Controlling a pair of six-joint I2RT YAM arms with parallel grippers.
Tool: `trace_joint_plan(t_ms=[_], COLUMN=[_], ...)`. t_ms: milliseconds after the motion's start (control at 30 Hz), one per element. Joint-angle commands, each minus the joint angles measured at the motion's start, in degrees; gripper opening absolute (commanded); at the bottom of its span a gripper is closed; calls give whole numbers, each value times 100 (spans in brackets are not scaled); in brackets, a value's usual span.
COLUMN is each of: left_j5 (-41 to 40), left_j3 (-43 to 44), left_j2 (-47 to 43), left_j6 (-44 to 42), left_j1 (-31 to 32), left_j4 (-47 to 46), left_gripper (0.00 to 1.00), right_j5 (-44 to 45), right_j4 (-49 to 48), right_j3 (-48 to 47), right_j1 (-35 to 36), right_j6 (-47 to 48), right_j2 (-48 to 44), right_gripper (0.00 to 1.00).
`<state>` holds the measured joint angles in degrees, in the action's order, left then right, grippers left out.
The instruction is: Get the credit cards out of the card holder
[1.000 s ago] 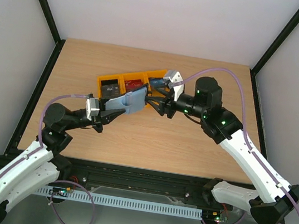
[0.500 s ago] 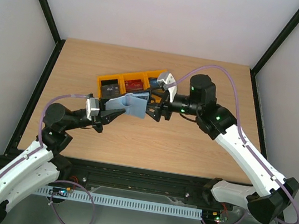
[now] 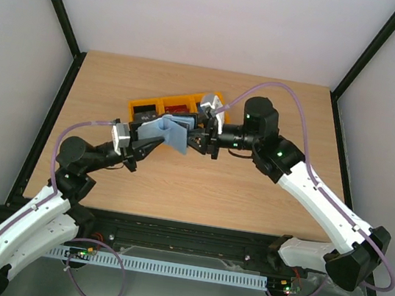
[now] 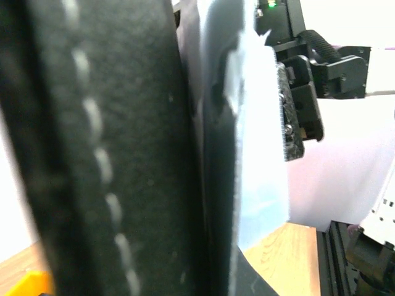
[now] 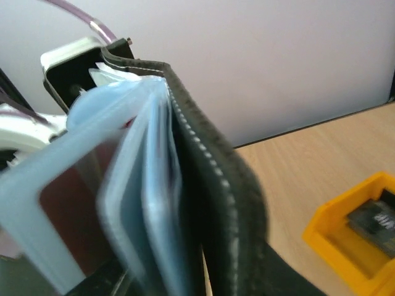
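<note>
The left claw (image 3: pixel 145 139) squeezes the card holder (image 3: pixel 172 132) tight, up off the desk (image 3: pixel 250 193). The right claw (image 3: pixel 197 139) has come in close, just beside its open pockets. I cannot tell if it pinches anything yet. It looks ready to pull.

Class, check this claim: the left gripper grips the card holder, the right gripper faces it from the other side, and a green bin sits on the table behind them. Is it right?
No: the bin is yellow, not green, as the top external view shows. The rest stands: the left gripper grips the card holder, with the right gripper facing it.
</note>
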<state>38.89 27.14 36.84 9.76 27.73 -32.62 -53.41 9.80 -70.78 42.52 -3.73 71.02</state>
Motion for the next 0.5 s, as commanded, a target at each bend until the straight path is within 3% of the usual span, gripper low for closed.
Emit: trace_joint_plan(t_ms=[0, 100, 133, 200, 300, 467], left_j5=[-513, -690, -751, -902, -1120, -1316], left_j3=[-43, -54, -64, -108, -161, -192], left_j2=[-17, -34, -42, -59, -93, -34], left_j6=[110, 121, 120, 99, -20, -348], left_j1=[13, 14, 16, 14, 14, 14], left_j4=[-247, -194, -166, -104, -36, -35], left_gripper=[3, 6, 11, 38, 70, 99], right_j5=[50, 273, 481, 942, 1793, 3556], right_j4=[-274, -286, -349, -422, -296, 266], right_j3=[-201, -265, -260, -252, -339, -801], right_j1=[193, 266, 284, 305, 359, 802], right_j6=[-273, -351, -417, -591, -733, -816], right_j2=[227, 297, 290, 272, 317, 647], right_gripper=[23, 6, 2, 2, 2, 2])
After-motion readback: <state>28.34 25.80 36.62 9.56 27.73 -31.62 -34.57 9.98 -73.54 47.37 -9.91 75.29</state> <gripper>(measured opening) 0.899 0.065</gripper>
